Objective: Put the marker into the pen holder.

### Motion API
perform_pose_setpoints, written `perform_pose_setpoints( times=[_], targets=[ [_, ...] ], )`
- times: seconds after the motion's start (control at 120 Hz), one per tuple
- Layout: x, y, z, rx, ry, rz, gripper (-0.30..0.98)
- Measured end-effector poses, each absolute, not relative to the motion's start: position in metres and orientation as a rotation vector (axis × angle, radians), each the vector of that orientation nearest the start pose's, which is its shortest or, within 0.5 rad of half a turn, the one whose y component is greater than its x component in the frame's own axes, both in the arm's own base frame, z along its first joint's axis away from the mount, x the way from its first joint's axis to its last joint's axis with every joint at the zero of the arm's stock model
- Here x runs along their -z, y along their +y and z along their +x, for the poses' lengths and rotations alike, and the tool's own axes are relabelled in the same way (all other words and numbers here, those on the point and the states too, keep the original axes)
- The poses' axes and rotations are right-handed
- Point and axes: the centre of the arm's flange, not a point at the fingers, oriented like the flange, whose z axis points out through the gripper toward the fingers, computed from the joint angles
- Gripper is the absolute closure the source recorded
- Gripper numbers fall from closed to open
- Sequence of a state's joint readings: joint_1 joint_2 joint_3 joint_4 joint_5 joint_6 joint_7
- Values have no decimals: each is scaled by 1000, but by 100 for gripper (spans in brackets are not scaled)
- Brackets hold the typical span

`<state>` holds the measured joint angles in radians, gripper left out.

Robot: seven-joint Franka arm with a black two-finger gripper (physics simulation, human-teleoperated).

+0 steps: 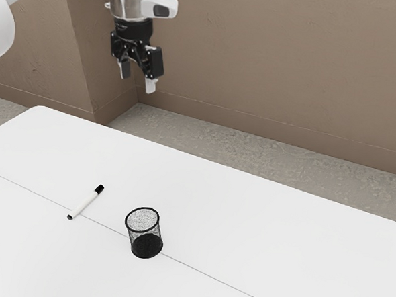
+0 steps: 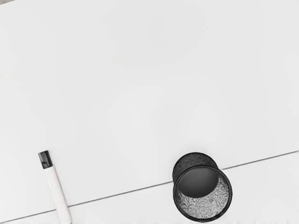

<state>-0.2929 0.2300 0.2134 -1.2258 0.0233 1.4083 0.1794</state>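
High above the table, the gripper (image 1: 138, 77) is open in the exterior view, its two fingers apart and nothing between them. A white marker with a black cap (image 1: 86, 202) lies flat on the tabletop, towards the exterior view's left. The black mesh pen holder (image 1: 146, 233) stands upright a short way from it, with no pen visible inside. From the wrist view, the marker (image 2: 56, 191) and the pen holder (image 2: 202, 191) lie well apart below my hand, and the holder's round opening faces up.
The white table (image 1: 247, 219) has a thin dark seam running across it, passing by the marker and the pen holder. Behind the table's far edge are a speckled floor (image 1: 211, 146) and a brown wall (image 1: 276, 72).
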Motion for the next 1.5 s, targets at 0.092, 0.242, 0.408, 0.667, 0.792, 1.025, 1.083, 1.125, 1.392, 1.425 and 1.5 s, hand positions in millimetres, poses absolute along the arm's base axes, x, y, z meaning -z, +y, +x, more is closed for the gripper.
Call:
perform_pose_setpoints(
  times=[0.092,0.242,0.408,0.667,0.792,1.025,1.083,1.125,1.392,1.425,1.5],
  targets=[
    [-633,-73,594,-107,450,-3035,0],
    [-542,-93,559,-264,539,-2991,0],
    [-404,-23,577,-375,440,-2985,0],
    [-323,84,582,-213,258,-3073,0],
    [-293,110,588,-166,170,-3087,0],
    [-260,160,590,-123,32,-3057,0],
    [-257,163,589,-121,29,-3054,0],
    [-256,163,588,-120,30,-3054,0],
    [-248,159,580,-128,64,-3056,0],
    [-248,157,581,-125,71,-3056,0],
    [-248,155,582,-124,84,-3057,0]
  ],
)
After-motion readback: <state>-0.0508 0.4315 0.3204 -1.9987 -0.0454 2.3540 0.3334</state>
